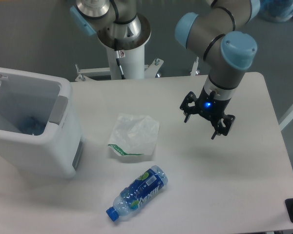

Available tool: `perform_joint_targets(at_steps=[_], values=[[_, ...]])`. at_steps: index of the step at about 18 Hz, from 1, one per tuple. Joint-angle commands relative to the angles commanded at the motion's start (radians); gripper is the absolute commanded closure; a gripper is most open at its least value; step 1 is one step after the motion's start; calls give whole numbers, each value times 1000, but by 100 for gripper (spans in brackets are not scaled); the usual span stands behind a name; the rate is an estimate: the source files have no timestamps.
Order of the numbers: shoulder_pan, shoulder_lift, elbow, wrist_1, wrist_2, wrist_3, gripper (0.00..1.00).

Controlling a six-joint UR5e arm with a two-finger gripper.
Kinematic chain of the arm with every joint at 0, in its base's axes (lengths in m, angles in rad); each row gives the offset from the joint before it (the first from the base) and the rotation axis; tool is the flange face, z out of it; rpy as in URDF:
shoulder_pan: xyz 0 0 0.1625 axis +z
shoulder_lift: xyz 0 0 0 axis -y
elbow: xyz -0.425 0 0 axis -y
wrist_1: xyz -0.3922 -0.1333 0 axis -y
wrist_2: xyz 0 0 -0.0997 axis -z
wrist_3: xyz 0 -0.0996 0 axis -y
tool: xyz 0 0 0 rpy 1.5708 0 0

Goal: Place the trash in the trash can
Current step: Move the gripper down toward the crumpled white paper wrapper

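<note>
Wrapper (134,135) and bottle (137,193) lie on the surface (244,190), apart from each other, right of the trash can (31,129). Gripper (203,123) hovers beyond them, jaws open and holding nothing.

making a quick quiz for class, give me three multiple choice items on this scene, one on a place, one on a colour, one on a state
1. Where is the trash can?
A. at the table's left edge
B. at the table's right edge
C. under the gripper

2. What colour is the cap of the bottle?
A. red
B. blue
C. yellow

3. What is the gripper doing?
A. holding the bottle
B. holding the wrapper
C. open, holding nothing

Answers:
1 A, the white bin stands far left.
2 B, the cap at the bottle's lower left end is blue.
3 C, its fingers are spread above bare table, right of the wrapper.
</note>
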Motion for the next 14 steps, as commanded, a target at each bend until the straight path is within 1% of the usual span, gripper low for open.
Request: perform_joint_targets(at_steps=[5, 6, 9, 10, 12, 13, 14], values=[[-6, -3, -17, 3, 14, -18, 0], [-8, -5, -28, 3, 14, -38, 0], [-17, -11, -66, 3, 2, -153, 0], [-41, -12, -86, 18, -4, -167, 0], [-61, -12, -141, 98, -2, -169, 0], [-81, -14, -155, 119, -1, -170, 0], [-101, -14, -160, 123, 6, -169, 0]])
